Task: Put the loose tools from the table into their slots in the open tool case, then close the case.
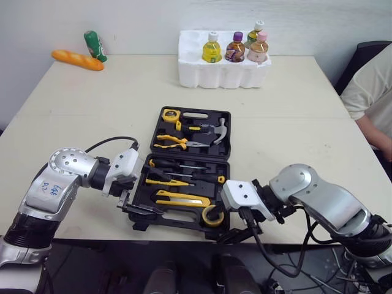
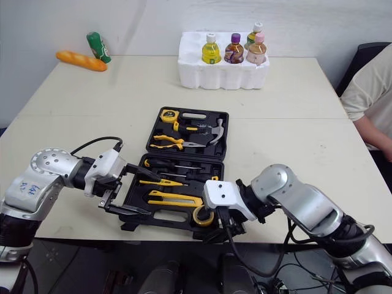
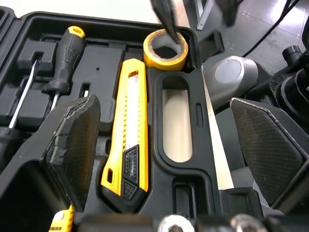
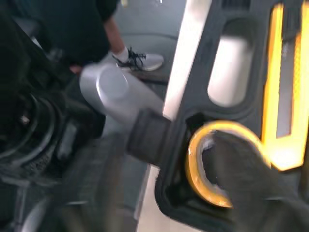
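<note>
The tool case (image 1: 226, 147) lies open on the desk (image 1: 294, 122). Its near half runs between the two tools, and its lid half lies flat on the far side of them.

The left tool (image 1: 133, 213) sits at the case's near left corner with its fingers (image 3: 72, 140) apart and clamped on nothing. In the left wrist view one pad hangs over the tray next to the yellow utility knife (image 3: 126, 130), and the other hangs beyond the case's handle edge.

The right tool (image 1: 228, 228) is at the opposite near corner, also apart. One finger pokes into the hole of the yellow tape roll (image 3: 164, 64), which sits in its round pocket. The other finger stands outside the case (the roll's wall and the case's rim lie between them).

Just past the left tool, a black-handled screwdriver (image 3: 67, 53) lies in its slot beside the knife. Farther from both tools, the lid half holds yellow-handled pliers (image 1: 171, 142), a hammer (image 1: 217, 130) and a tape measure (image 1: 169, 114).

Well beyond the case stands a white foam tray (image 1: 223, 76) with four bottles (image 1: 212, 49), their labels too small to read. Far out past the left tool lie a baguette (image 1: 76, 59) and a green bottle (image 1: 95, 46), its print unreadable. A white sticker (image 1: 48, 188) on the left arm carries blue handwriting that cannot be made out. A person's sleeve (image 1: 367, 86) shows at the desk's edge beyond the right tool.
</note>
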